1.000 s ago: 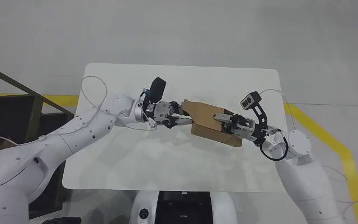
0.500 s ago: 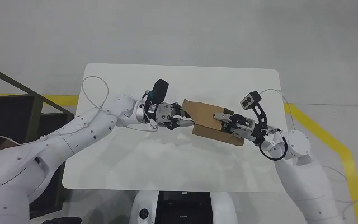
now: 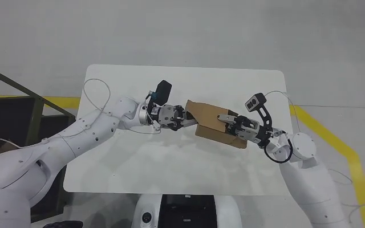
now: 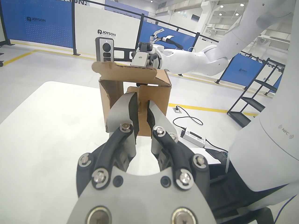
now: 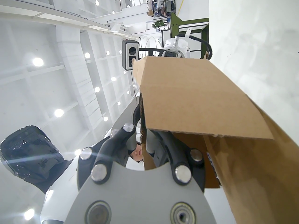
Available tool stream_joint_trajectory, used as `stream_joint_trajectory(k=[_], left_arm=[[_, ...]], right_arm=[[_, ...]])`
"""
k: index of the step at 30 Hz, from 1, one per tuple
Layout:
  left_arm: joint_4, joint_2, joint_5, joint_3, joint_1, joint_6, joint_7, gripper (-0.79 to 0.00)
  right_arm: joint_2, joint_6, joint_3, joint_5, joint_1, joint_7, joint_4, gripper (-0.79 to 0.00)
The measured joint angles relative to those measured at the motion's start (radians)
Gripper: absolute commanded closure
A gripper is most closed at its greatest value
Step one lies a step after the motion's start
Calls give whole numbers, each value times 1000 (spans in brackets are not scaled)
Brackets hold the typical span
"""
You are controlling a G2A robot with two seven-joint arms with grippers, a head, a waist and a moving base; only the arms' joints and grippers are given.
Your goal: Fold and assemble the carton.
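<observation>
You have the carton (image 3: 215,122) held between both arms over the right half of the worktop (image 3: 171,165), about midway between its far and near edges. It lies lengthwise from one gripper to the other. Its underside is clear of the worktop.

Its open end faces the left gripper (image 3: 183,121). In the left wrist view a top flap (image 4: 123,69) juts out over that opening, with a ragged, curled rim. Inside the opening an inner flap (image 4: 143,94) stands upright. The left gripper's fingers (image 4: 130,108) are a little apart, with a narrow gap between the black pads. Their tips sit right at the opening, in front of that inner flap.

At the other end, the right gripper (image 3: 223,119) is clamped on the carton's wall. In the right wrist view one finger (image 5: 127,129) lies outside the cardboard and the other lies inside it, with the wall's edge pinched between them.

Behind the carton, blue and white partition panels (image 4: 35,24) carry white and dark lettering. A cable and a power brick (image 4: 193,136) lie on the floor past the worktop's edge.
</observation>
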Motion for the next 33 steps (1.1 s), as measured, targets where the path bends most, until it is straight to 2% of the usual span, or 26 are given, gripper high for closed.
stream_joint_trajectory(k=[7, 11, 22, 25, 33], left_arm=[[-7, -3, -27, 0, -6, 0, -33, -151], [-4, 1, -27, 0, -14, 0, -3, -166], [0, 47, 14, -13, 19, 0, 58, -302], [3, 56, 12, -22, 26, 0, 59, -314], [4, 44, 4, -34, 24, 0, 27, -332]], right_arm=[[0, -1, 0, -1, 0, 0, 0, 0], [0, -2, 4, 0, -3, -1, 0, 0], [0, -3, 13, 4, 0, -1, 7, 0], [0, -3, 13, 5, 1, 0, 6, 0], [1, 2, 15, 4, -1, 5, -3, 0]])
